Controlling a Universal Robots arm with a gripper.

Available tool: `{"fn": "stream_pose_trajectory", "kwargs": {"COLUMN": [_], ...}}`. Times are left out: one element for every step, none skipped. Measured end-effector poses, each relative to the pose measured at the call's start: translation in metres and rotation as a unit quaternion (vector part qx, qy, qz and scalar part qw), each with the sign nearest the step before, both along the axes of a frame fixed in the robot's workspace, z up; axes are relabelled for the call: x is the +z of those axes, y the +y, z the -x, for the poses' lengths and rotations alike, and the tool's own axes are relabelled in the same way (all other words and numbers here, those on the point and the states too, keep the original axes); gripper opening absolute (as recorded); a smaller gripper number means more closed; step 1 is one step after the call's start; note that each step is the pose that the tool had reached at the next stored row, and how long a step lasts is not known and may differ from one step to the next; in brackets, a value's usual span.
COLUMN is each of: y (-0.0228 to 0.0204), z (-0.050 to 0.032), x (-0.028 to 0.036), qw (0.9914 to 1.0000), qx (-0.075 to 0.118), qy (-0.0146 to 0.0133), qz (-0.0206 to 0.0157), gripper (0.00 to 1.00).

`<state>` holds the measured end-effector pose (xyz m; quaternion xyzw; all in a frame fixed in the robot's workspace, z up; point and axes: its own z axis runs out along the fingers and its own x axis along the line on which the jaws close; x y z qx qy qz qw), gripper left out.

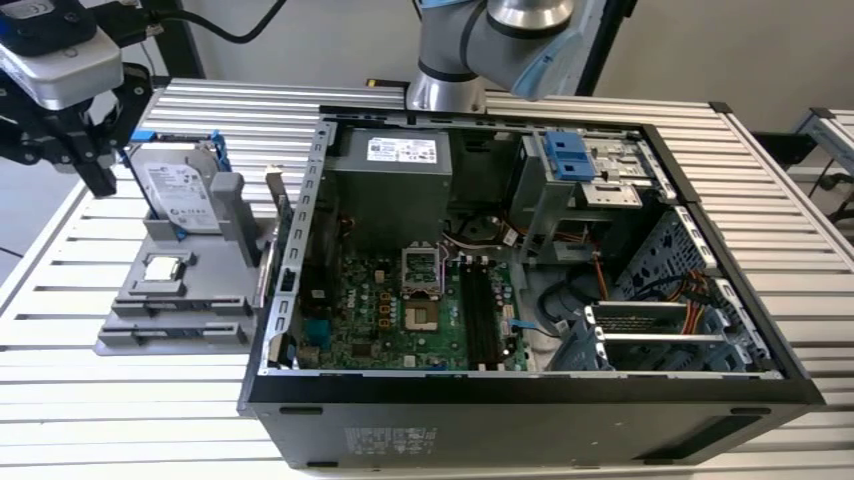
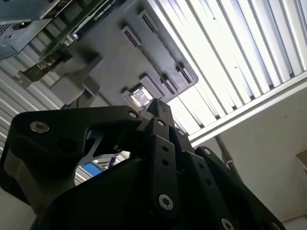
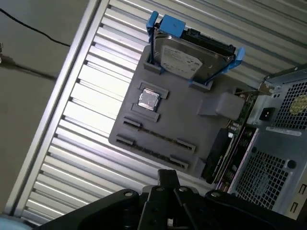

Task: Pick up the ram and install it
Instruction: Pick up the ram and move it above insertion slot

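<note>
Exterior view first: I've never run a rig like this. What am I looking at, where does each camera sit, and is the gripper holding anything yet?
The exterior view comes from a camera off the arm, looking at a slatted metal table. The grey column at the top is the robot arm. Its black gripper hangs at the exterior view's left, by a grey parts tray. Both wrist views come from cameras riding on the arm, looking past the gripper at that tray. On the tray are a hard drive standing upright, a small square processor chip, and a dark strip on edge next to the case, apparently the ram. Beside the tray sits the open computer case with its green motherboard. I see nothing in the gripper.
</note>
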<state>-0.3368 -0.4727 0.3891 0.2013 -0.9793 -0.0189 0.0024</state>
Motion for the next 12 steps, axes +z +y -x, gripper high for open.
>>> {"fn": "stream_pose_trajectory", "kwargs": {"y": [0.0, 0.0, 0.0, 0.0, 0.0, 0.0, 0.0, 0.0, 0.0, 0.0, 0.0, 0.0], "z": [0.0001, 0.0001, 0.0002, 0.0002, 0.0003, 0.0004, 0.0004, 0.0005, 0.0006, 0.0006, 0.0007, 0.0007], "x": [0.0001, 0.0001, 0.0002, 0.0003, 0.0004, 0.0005, 0.0006, 0.0008, 0.0009, 0.001, 0.001, 0.0011], "qw": [0.99998, 0.9999, 0.99978, 0.9996, 0.99939, 0.99916, 0.99885, 0.9985, 0.9981, 0.99762, 0.99708, 0.99649], "qx": [0.007, 0.014, 0.021, 0.028, 0.035, 0.041, 0.048, 0.055, 0.062, 0.069, 0.076, 0.084], "qy": [0.0, 0.0, 0.0, 0.0, 0.0, 0.0, 0.0, 0.0, 0.0, 0.0, 0.0, 0.0], "qz": [0.0001, 0.0003, 0.0005, 0.0008, 0.001, 0.0011, 0.0013, 0.0016, 0.0018, 0.002, 0.0022, 0.0024], "gripper": [0.0, 0.0, 0.0, 0.0, 0.0, 0.0, 0.0, 0.0, 0.0, 0.0, 0.0, 0.0]}}
